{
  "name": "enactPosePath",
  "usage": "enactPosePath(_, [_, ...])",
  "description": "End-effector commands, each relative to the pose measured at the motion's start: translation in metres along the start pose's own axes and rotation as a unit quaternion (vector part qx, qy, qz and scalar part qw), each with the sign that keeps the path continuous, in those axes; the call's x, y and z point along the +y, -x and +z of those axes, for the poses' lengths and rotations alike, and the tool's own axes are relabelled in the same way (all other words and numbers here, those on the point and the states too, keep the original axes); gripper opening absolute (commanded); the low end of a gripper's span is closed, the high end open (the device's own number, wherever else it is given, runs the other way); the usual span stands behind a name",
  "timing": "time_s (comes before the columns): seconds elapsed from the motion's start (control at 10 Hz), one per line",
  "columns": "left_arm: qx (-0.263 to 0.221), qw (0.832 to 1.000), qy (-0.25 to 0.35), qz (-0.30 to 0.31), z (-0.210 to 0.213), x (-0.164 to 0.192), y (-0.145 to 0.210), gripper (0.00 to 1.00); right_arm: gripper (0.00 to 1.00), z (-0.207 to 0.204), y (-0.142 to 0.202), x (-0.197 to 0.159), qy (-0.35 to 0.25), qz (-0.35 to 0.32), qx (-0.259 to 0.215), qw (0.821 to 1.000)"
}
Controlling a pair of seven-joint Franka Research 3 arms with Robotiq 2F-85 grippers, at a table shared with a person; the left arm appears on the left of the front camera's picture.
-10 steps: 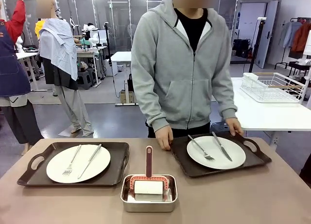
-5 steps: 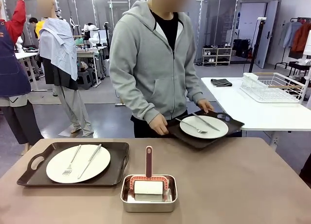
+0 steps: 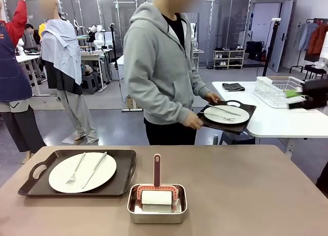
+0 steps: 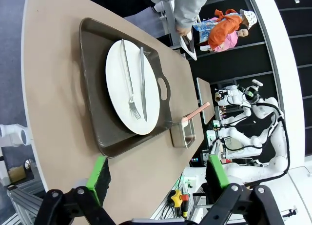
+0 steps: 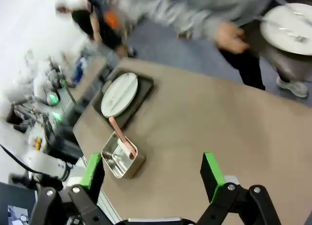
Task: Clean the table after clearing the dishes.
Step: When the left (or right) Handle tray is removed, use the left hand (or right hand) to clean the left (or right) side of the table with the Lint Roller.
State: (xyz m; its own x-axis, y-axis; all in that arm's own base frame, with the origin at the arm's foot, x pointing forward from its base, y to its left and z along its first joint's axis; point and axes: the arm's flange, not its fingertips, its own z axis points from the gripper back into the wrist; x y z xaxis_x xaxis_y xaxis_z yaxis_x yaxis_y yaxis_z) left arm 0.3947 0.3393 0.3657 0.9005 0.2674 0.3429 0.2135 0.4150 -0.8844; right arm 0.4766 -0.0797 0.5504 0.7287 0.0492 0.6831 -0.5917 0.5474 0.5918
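Note:
On the brown table (image 3: pixel 246 185) one dark tray (image 3: pixel 36 170) holds a white plate (image 3: pixel 82 172) with a fork and a knife. A person carries the other tray (image 3: pixel 241 126) with its plate (image 3: pixel 226 114) off the table, toward the right. My left gripper (image 4: pixel 157 178) hangs open above the table's edge, looking at the tray (image 4: pixel 92 73) and plate (image 4: pixel 131 86). My right gripper (image 5: pixel 152 173) is open and high over the table (image 5: pixel 204 112), blurred, also at the right edge (image 3: pixel 293 99). Its view shows the left plate (image 5: pixel 119 94) and the carried plate (image 5: pixel 290 22).
A small steel pan (image 3: pixel 157 208) near the front middle holds a white roller with a pink handle (image 3: pixel 157 169); it also shows in both wrist views (image 4: pixel 184 132) (image 5: pixel 122 159). A white table (image 3: pixel 277 121) with a wire rack (image 3: pixel 284 90) stands at the right.
The person lifted the right tray with its plate off the table and turned right with it. My right gripper has come into the front view at the right edge.

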Motion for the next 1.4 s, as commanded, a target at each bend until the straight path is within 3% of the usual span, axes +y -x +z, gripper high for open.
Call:
enactPosePath(0.0, [0.004, 1.000, -0.004, 0.000, 0.003, 0.000, 0.002, 1.00, 1.00, -0.064, -0.023, 0.035, 0.049, 0.071, 0.090, 0.992])
enactPosePath(0.2, [0.004, 1.000, -0.004, 0.000, 0.003, 0.000, 0.002, 1.00, 1.00, -0.133, -0.040, 0.080, 0.076, 0.152, 0.142, 0.975])
enactPosePath(0.4, [0.004, 1.000, -0.004, 0.000, 0.003, 0.000, 0.002, 1.00, 1.00, -0.193, -0.043, 0.111, 0.104, 0.232, 0.204, 0.945])
enactPosePath(0.7, [0.004, 1.000, -0.004, 0.000, 0.003, 0.000, 0.002, 1.00, 1.00, -0.241, -0.026, 0.141, 0.092, 0.283, 0.264, 0.918])
enactPosePath(1.3, [0.004, 1.000, -0.004, 0.000, 0.003, 0.000, 0.002, 1.00, 1.00, -0.237, -0.021, 0.137, 0.081, 0.282, 0.254, 0.922])
